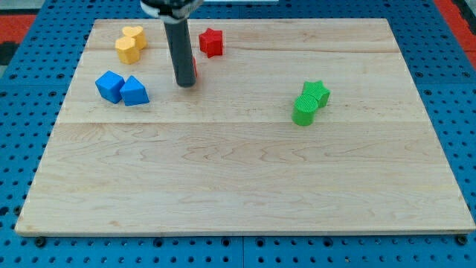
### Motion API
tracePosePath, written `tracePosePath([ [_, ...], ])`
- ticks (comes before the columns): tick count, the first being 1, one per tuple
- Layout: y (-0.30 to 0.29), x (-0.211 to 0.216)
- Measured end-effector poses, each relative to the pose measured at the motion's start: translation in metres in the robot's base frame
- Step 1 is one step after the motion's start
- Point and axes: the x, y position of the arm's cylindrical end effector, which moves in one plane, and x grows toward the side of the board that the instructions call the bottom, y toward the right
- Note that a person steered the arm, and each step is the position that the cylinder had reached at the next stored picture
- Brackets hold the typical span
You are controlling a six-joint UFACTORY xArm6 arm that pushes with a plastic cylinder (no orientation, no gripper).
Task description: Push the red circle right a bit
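The red circle (194, 68) is almost wholly hidden behind my dark rod; only a thin red sliver shows at the rod's right edge. My tip (185, 84) rests on the board at the upper left, right in front of that sliver and touching or nearly touching it. A red star (211, 42) lies just above and to the right of the rod.
Two yellow blocks (130, 44) sit together at the top left. A blue cube (109, 85) and a blue triangle (134, 91) sit left of my tip. A green star (317, 92) and a green cylinder (303, 112) touch at the right. The wooden board (238, 186) lies on a blue pegboard.
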Motion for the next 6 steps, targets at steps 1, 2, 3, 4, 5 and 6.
tracePosePath([
  [1, 0.000, -0.018],
  [2, -0.053, -0.019],
  [3, -0.098, -0.019],
  [4, -0.062, -0.037],
  [5, -0.003, -0.057],
  [6, 0.025, -0.057],
])
